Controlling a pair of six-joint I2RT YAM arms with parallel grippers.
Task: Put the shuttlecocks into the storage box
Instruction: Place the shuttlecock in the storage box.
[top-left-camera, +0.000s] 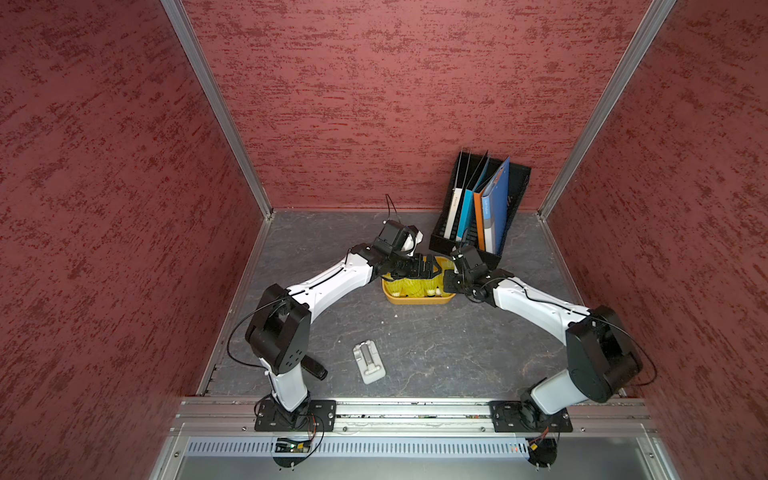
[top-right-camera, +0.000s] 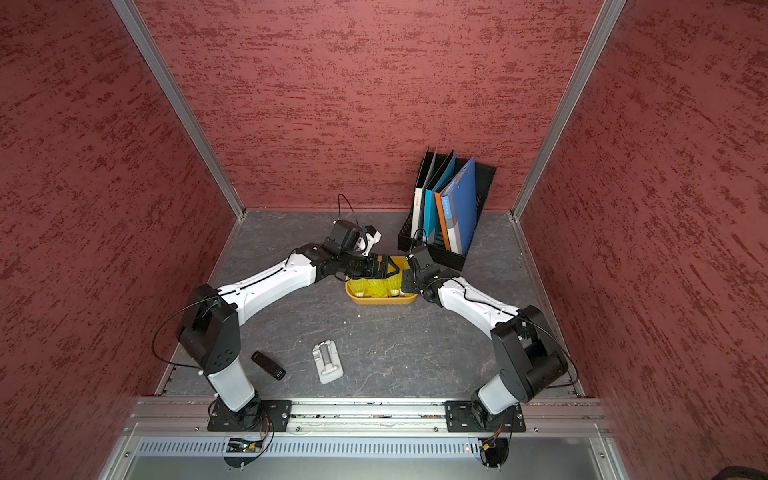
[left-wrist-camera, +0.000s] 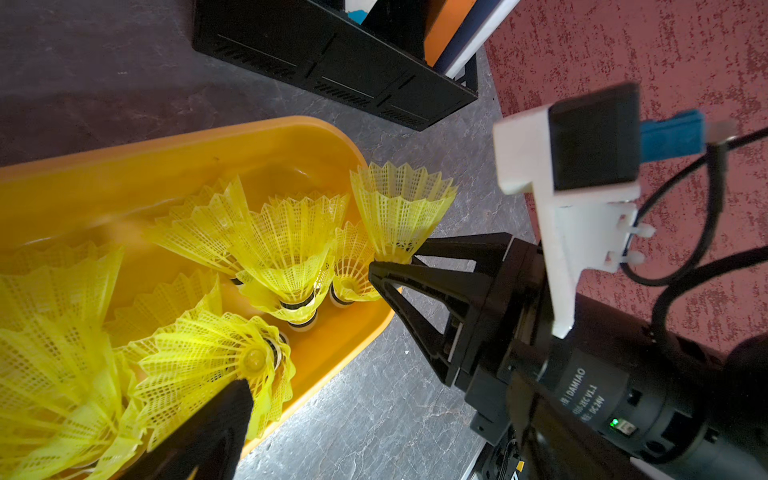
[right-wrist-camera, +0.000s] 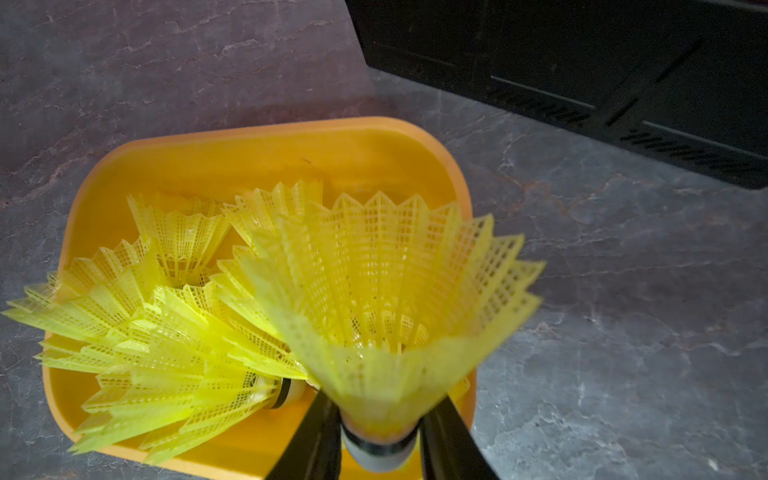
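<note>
storage box (top-right-camera: 382, 300): holds shuttlecocks (top-right-camera: 368, 286) | left arm (top-right-camera: 266, 286), right arm (top-right-camera: 473, 302): ends over box | file rack (top-right-camera: 451, 258): just behind

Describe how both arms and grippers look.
The left arm and right arm have white link shells, black joint housings and thin black cables. The right gripper has black open-truss triangular fingers, a white camera bracket, a blue plug and a DAMIAO-labelled motor.
</note>
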